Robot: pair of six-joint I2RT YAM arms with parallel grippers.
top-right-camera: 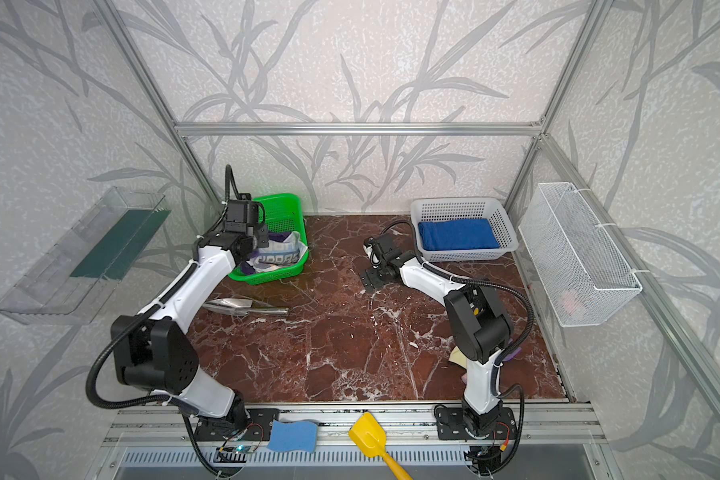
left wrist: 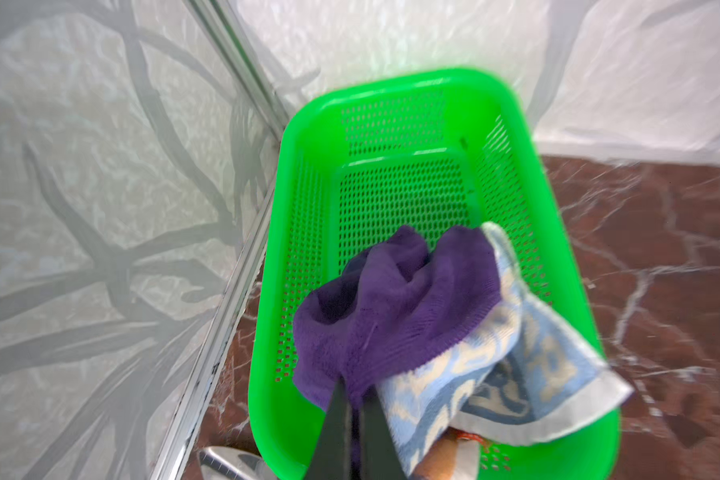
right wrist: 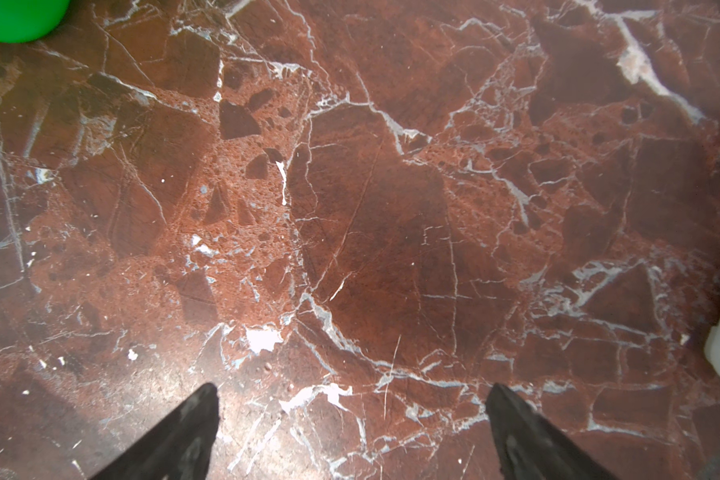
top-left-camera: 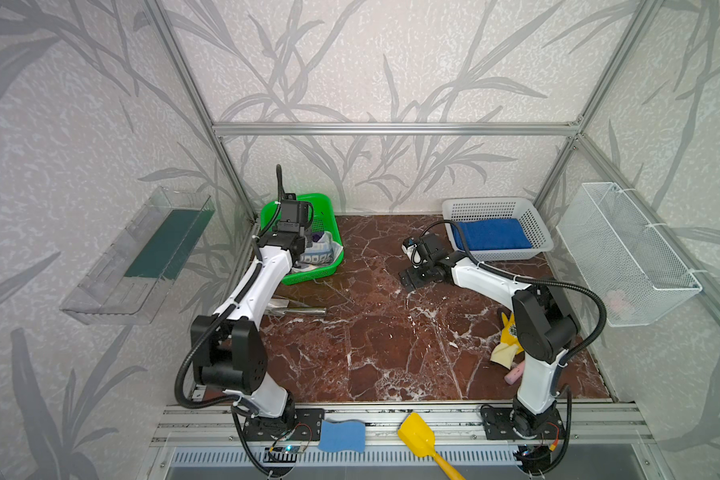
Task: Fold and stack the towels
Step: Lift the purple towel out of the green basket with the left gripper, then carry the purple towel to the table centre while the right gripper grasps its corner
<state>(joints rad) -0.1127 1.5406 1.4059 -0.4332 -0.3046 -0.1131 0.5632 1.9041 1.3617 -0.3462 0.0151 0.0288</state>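
The green basket [top-left-camera: 313, 277] at the back left holds the dark purple towel [left wrist: 391, 307] and the cream-white printed towel [left wrist: 508, 374], both crumpled. My left gripper [left wrist: 352, 399] is above the basket and is shut on a fold of the purple towel [top-left-camera: 317, 237]. The printed towel [top-left-camera: 319, 253] drapes against it on the side toward the table's middle. The royal blue towel [top-left-camera: 493, 235] lies folded in the white basket [top-left-camera: 487, 203] at the back right. Just left of that basket my right gripper [right wrist: 352, 388] hangs open over bare marble [right wrist: 391, 208], holding nothing.
A metal scoop [top-left-camera: 300, 309] lies by the left arm. A yellow glove [top-left-camera: 506, 345] and a pink item [top-left-camera: 514, 374] sit beside the right arm's base. A blue sponge [top-left-camera: 341, 436] and yellow shovel [top-left-camera: 418, 440] rest on the front rail. A wire basket [top-left-camera: 628, 253] hangs on the right wall.
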